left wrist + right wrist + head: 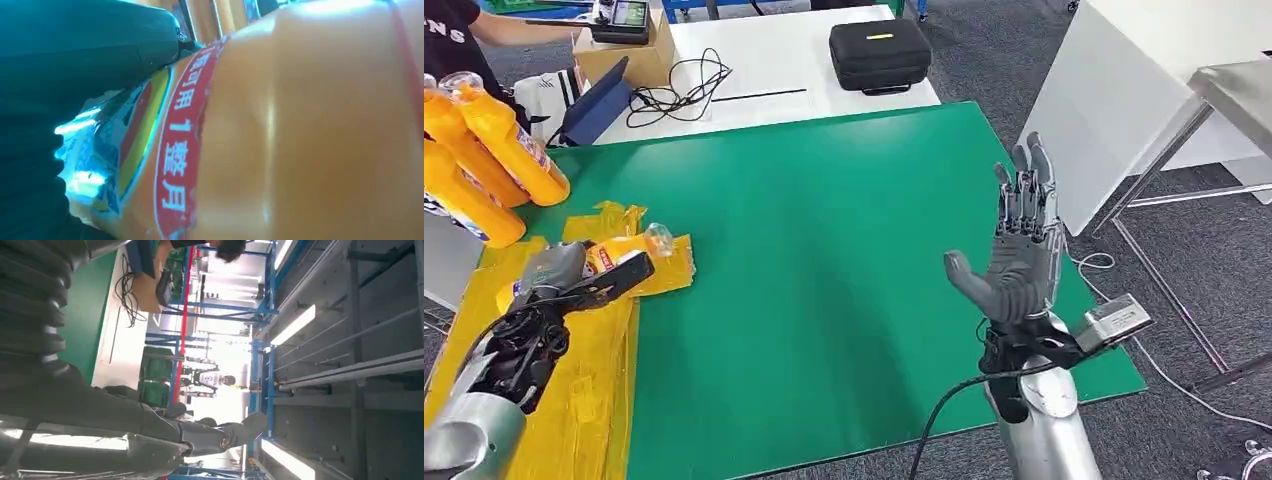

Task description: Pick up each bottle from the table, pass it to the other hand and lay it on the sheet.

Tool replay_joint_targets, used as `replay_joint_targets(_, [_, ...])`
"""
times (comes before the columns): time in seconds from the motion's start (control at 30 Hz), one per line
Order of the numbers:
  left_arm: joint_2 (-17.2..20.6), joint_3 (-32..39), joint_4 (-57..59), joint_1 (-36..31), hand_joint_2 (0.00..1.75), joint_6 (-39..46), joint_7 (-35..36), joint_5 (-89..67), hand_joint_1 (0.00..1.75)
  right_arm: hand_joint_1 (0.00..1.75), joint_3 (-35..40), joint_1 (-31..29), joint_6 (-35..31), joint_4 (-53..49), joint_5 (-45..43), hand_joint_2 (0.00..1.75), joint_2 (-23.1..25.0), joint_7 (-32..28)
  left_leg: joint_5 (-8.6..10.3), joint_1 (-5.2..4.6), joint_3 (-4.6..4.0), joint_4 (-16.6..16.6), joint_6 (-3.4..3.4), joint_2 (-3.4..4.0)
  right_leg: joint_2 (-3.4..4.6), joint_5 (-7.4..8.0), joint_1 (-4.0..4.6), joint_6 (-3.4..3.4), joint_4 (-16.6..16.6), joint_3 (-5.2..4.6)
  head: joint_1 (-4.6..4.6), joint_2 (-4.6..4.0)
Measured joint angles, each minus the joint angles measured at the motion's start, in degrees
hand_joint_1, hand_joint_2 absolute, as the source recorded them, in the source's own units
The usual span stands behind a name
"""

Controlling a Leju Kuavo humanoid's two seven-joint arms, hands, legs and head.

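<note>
The orange plastic bottle with a clear cap and a red-banded label (624,252) lay on its side at the left of the head view, over the crinkled yellow plastic sheet (594,400), with the left hand (574,278) open at its body. In the left wrist view its glossy wall (310,125) looked smooth and faintly dented, so I judged it light to middling in weight, slightly yielding under squeeze, and slippery where bare. The labelled middle seemed the safer place to hold, the narrow neck less so.

The sheet looked thin and wrinkled, likely to shift under a sliding bottle. Three more orange bottles (494,150) stood clustered at the upper left. Beneath everything spread the matte green table mat (824,250).

At the right of the frame the right hand (1019,255) stood raised, palm turned inward, fingers straight and apart, holding nothing.
</note>
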Motion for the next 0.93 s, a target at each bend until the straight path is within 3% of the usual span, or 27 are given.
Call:
replay_joint_targets(0.13, [-0.8,0.3,1.4,0.0,1.75,-0.1,-0.4,-0.2,0.00,0.00,0.0,-0.5,-0.1,0.8,0.5,1.75,0.0,0.6,0.00,0.00,0.00,0.0,0.00,0.00,0.00,0.00,0.00,0.00,0.0,0.00,0.00,0.00])
replay_joint_targets(0.17, [-1.0,0.4,1.7,-0.1,0.00,-0.4,-0.5,-0.2,0.00,0.00,0.0,-0.6,-0.2,1.1,0.6,1.75,0.0,0.7,0.00,0.00,0.00,0.0,0.00,0.00,0.00,0.00,0.00,0.00,0.0,0.00,-0.02,0.00])
replay_joint_targets(0.5, [-2.2,1.3,3.6,-0.5,0.00,-0.2,-0.6,-0.5,0.00,0.00,0.0,-1.4,-1.4,2.9,1.5,1.75,0.0,1.0,0.00,0.01,0.00,0.0,0.00,0.00,0.00,0.00,0.01,0.00,0.0,0.00,-0.02,0.00])
replay_joint_targets(0.93, [-3.9,5.5,-0.1,-0.7,0.00,7.7,-2.2,3.2,0.00,0.00,-0.2,-1.1,-5.5,3.2,5.0,1.75,0.0,1.5,0.00,-0.01,0.02,0.0,0.00,0.01,0.01,0.00,0.00,0.00,0.0,0.00,0.00,0.00])
